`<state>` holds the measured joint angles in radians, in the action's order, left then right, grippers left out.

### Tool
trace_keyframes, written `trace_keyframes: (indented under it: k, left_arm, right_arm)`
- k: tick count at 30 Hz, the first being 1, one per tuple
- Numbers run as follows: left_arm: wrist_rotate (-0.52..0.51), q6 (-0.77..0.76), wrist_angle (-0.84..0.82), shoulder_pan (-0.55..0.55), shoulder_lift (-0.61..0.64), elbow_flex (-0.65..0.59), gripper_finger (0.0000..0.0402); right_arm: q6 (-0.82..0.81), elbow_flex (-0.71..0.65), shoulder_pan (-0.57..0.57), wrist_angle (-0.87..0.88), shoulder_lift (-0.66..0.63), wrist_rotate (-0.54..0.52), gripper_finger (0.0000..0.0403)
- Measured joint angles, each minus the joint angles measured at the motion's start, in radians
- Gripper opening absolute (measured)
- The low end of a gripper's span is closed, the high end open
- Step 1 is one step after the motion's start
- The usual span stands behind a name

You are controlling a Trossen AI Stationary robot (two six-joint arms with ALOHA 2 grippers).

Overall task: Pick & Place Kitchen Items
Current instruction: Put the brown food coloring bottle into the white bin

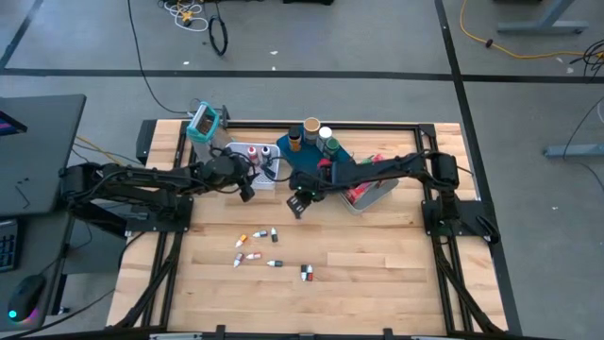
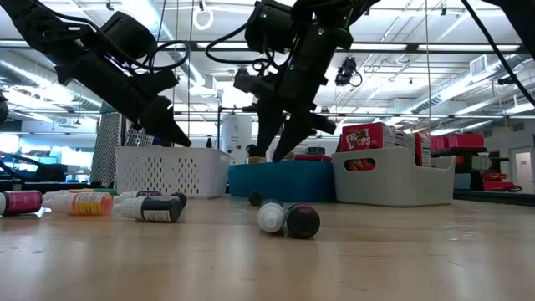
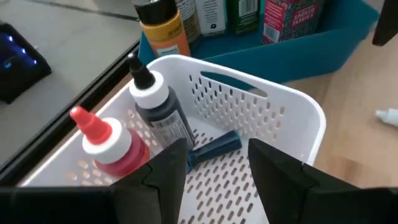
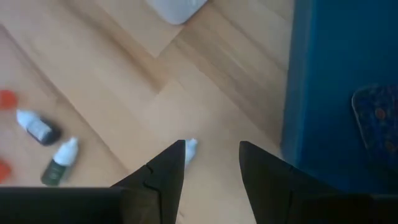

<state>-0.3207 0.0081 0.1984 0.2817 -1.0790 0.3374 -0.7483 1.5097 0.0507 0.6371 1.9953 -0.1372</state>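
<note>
- Kitchen items lying partly loose: small dropper bottles [image 1: 258, 245] scattered on the bare wooden counter [image 1: 377, 264] toward its front, well apart from the containers along the back.
- Lying on its side nearest the low camera: a black-capped bottle [image 2: 301, 221] touching a white-capped bottle [image 2: 271, 216]; further off on the left, a pink-labelled bottle [image 2: 21, 201], an orange-labelled bottle [image 2: 79, 202] and a dark bottle [image 2: 155, 208].
- Standing upright inside the white perforated plastic basket [image 3: 273, 118]: a red bottle with a red cone tip [image 3: 106, 140] and a dark bottle with a black tip [image 3: 158, 109]; lying flat on the basket floor beside them, a small blue bottle [image 3: 214, 147].
- Standing in the blue plastic tray [image 3: 323, 46] just to the right of the basket: an amber jar with a black lid [image 3: 163, 25] and a pink patterned packet [image 3: 289, 18].
- Sitting in the grey plastic bin [image 2: 393, 180]: a red box [image 2: 365, 136].
- Hovering over the basket: left pincer [image 3: 214, 168], fingers spread, pinching nothing.
- Hanging above bare wood just beside the blue tray: right pincer [image 4: 211, 163], fingers spread, pinching nothing; showing below it, a white-capped green bottle [image 4: 59, 163] and a white-capped dark bottle [image 4: 37, 127] further along the counter.
</note>
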Motion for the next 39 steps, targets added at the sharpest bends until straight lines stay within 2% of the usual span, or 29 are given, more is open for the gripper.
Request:
trace_keyframes:
  k: [11, 16, 24, 27, 32, 39]
  left_arm:
    - [-0.003, 0.034, 0.003, 0.000, 0.000, 0.000, 0.0179]
    - [-0.003, 0.033, 0.004, 0.000, 0.000, 0.000, 0.0179]
    - [-0.003, 0.022, 0.003, 0.000, 0.000, 0.000, 0.0179]
    - [0.005, 0.012, 0.009, 0.000, 0.000, 0.000, 0.0179]
    - [0.021, 0.004, 0.026, 0.000, 0.000, -0.001, 0.0179]
    - [0.033, 0.005, 0.039, -0.004, 0.000, -0.001, 0.0179]
  right_arm:
    - [-0.190, 0.000, -0.103, -0.012, 0.000, -0.062, 0.0159]
    - [-0.220, 0.000, -0.134, -0.012, 0.000, -0.118, 0.0159]
    - [-0.203, 0.001, -0.142, -0.042, 0.040, -0.118, 0.0159]
    - [-0.190, -0.003, -0.133, -0.046, 0.067, -0.097, 0.0159]
    - [-0.186, 0.001, -0.118, -0.141, 0.118, -0.006, 0.0159]
    - [-0.183, -0.001, -0.090, -0.130, 0.169, 0.019, 0.0152]
